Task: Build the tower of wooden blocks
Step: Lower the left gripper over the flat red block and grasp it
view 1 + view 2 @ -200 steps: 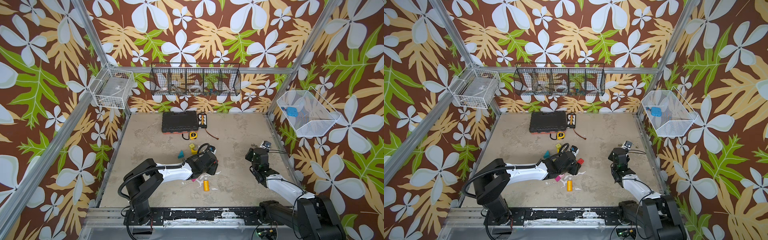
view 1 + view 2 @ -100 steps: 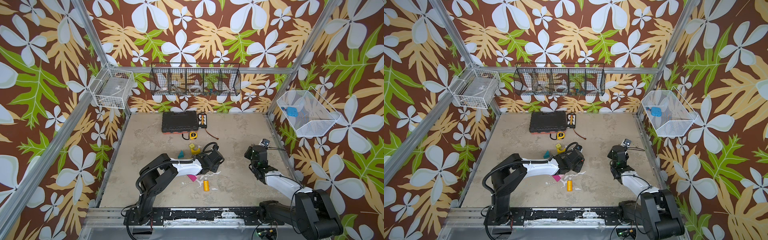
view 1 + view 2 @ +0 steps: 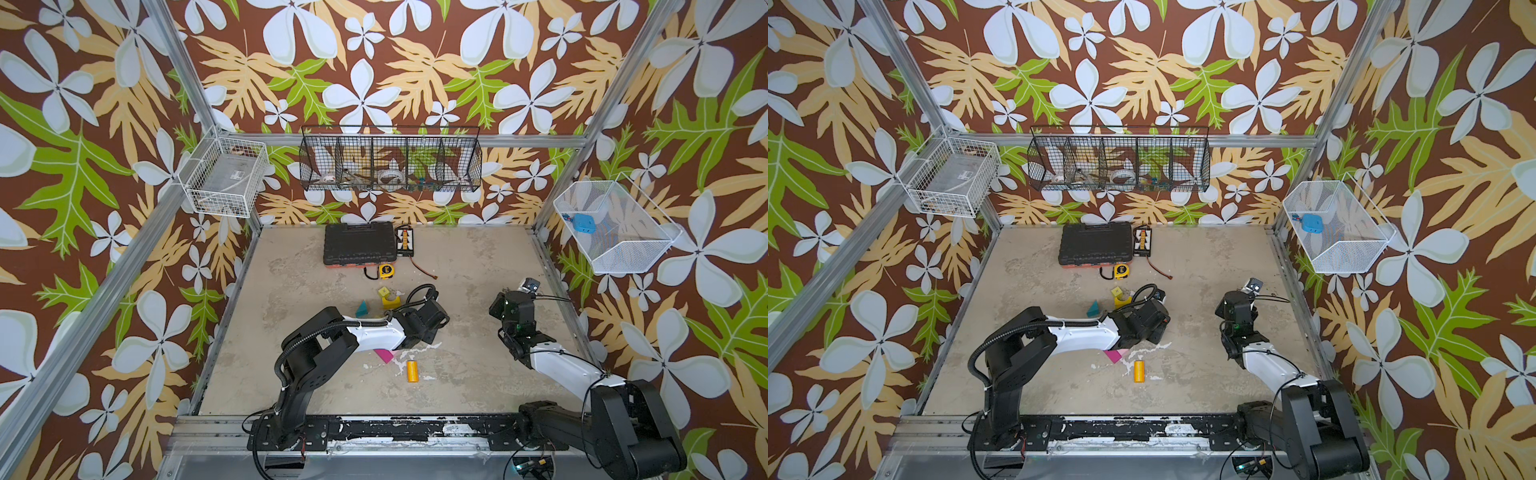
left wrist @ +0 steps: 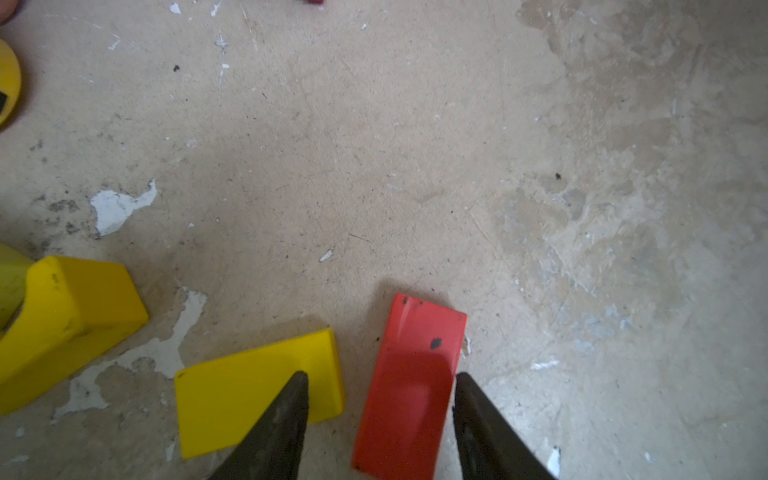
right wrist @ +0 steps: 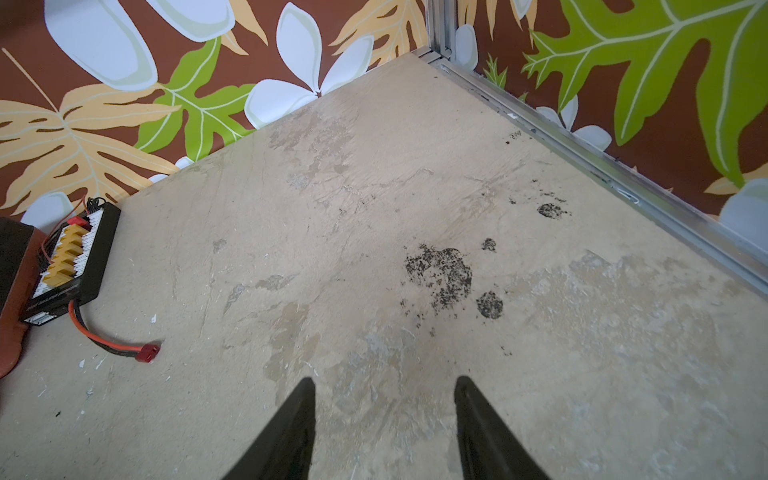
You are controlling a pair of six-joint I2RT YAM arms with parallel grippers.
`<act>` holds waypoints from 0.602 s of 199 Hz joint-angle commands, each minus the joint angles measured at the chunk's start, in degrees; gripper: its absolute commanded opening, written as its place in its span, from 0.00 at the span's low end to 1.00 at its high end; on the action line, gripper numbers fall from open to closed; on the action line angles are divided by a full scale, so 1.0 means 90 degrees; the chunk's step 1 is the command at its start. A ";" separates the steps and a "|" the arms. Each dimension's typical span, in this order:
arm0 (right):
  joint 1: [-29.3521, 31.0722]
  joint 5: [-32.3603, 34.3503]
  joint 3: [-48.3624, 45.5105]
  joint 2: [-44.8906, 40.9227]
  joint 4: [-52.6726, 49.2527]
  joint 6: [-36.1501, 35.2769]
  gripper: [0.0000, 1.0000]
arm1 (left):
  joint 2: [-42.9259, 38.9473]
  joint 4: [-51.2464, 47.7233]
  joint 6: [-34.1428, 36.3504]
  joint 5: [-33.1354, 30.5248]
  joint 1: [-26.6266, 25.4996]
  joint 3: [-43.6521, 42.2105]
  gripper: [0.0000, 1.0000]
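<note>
My left gripper (image 4: 380,376) is open and low over the floor, straddling a flat red brick (image 4: 409,386). One fingertip (image 4: 461,380) is at the brick's edge and the other is over a flat yellow brick (image 4: 253,395). A yellow arch (image 4: 62,324) lies beside them. In both top views the left gripper (image 3: 432,316) hides those bricks. Around it lie a teal wedge (image 3: 362,308), a yellow cube (image 3: 383,292), a magenta block (image 3: 384,355) and an orange cylinder (image 3: 412,371). My right gripper (image 5: 384,380) is open over bare floor. No tower is built yet.
A black case (image 3: 359,243), a yellow tape measure (image 3: 386,270) and a connector board (image 5: 70,262) with a red-black lead sit at the back. Wire baskets (image 3: 390,160) hang on the walls. A metal rail (image 5: 602,166) edges the floor on the right.
My left gripper has moved right and toward the back, away from the magenta block and cylinder, and its jaws have narrowed. The right gripper has barely shifted.
</note>
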 commanded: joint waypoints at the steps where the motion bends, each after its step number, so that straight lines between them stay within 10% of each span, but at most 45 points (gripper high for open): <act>1: 0.0002 0.0098 0.0006 -0.0027 -0.0007 0.0005 0.54 | -0.0022 -0.0352 -0.0057 0.0387 -0.0073 -0.0093 0.57; 120: 0.0001 0.0080 -0.0083 -0.0120 0.0086 -0.0007 0.55 | 0.0082 -0.0439 -0.0383 0.0179 -0.0295 -0.0160 0.50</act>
